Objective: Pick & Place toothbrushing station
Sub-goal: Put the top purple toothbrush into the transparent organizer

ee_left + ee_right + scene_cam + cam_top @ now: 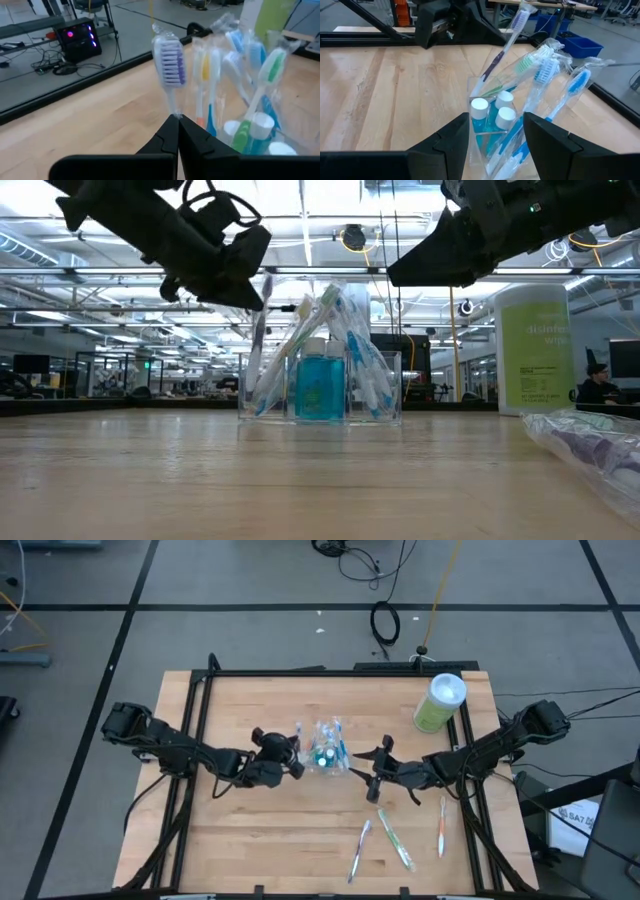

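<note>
A small clear cup (326, 752) stands mid-table. It is packed with wrapped toothbrushes (547, 75) and small teal bottles with white caps (480, 107). My left gripper (297, 766) is at the cup's left side, shut on a purple-bristled toothbrush (170, 60) that stands at the cup's left edge. My right gripper (368, 772) hangs open just right of the cup. In the right wrist view its fingers (451, 140) stand on either side of the cup without touching it. My left gripper pinches the wrapped toothbrush's neck (175, 111), just below the bristle head, between its two fingertips. The fingers come nearly level from the table's left. The toothbrush stands almost upright, head up, with its lower end (486, 75) down in the cup.
A tall light-green canister (440, 703) with a white lid stands at the far right. Three loose toothbrushes (396, 840) lie near the front edge, right of centre. A dark frame (300, 672) borders the wooden tabletop.
</note>
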Motion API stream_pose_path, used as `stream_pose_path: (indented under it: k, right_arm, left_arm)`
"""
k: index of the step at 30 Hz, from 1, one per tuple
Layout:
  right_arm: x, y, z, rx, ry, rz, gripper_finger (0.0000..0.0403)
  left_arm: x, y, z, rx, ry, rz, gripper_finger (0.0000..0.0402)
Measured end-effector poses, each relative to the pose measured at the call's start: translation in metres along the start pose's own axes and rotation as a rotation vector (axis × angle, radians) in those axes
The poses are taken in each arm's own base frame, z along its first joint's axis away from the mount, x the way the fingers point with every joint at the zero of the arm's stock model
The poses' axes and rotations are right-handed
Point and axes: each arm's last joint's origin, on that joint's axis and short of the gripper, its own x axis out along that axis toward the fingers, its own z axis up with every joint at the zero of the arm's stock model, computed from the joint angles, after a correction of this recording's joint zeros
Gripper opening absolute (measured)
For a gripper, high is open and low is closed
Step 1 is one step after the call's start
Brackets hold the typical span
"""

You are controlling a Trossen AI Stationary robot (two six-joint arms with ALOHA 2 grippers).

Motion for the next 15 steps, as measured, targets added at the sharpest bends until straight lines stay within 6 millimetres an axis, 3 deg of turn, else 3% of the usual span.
stream_pose_path:
  k: [15]
  right_arm:
    - [0.008,-0.012,0.004,0.0,-0.017,-0.052,0.0183]
  left_arm:
    - [0.0,0.001,-0.006,0.077,0.045,-0.058,0.0007]
